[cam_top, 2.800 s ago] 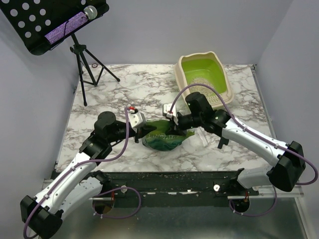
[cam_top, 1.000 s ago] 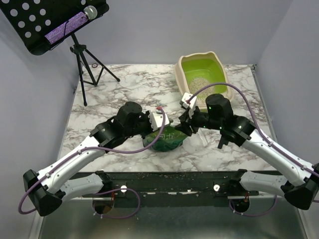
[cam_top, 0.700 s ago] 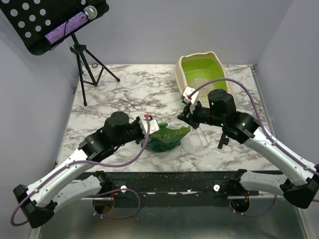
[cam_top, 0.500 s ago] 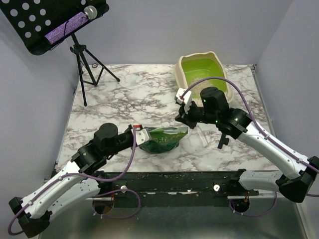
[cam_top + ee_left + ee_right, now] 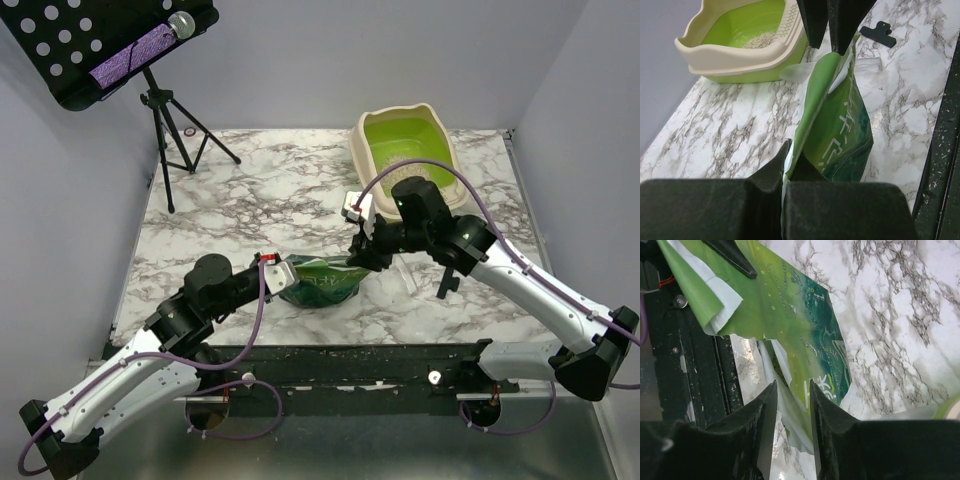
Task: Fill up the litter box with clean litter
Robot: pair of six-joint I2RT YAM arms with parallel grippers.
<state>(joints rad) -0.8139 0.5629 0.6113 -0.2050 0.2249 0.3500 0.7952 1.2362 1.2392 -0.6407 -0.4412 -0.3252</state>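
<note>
At the table's near edge, the left gripper (image 5: 786, 165) is clamped on one edge of the crinkly green-and-teal printed bag (image 5: 325, 283). The right gripper (image 5: 792, 385) straddles the opposite edge with its fingers narrow; whether they pinch it cannot be told. Bare white marble tabletop (image 5: 250, 190) stretches left and behind. A black clip (image 5: 447, 282) lies near the bag's right. The beige-rimmed, lime-green plastic litter box (image 5: 362, 140) sits at the back, just right of centre, holding a small patch of pale granular litter (image 5: 760, 38).
</note>
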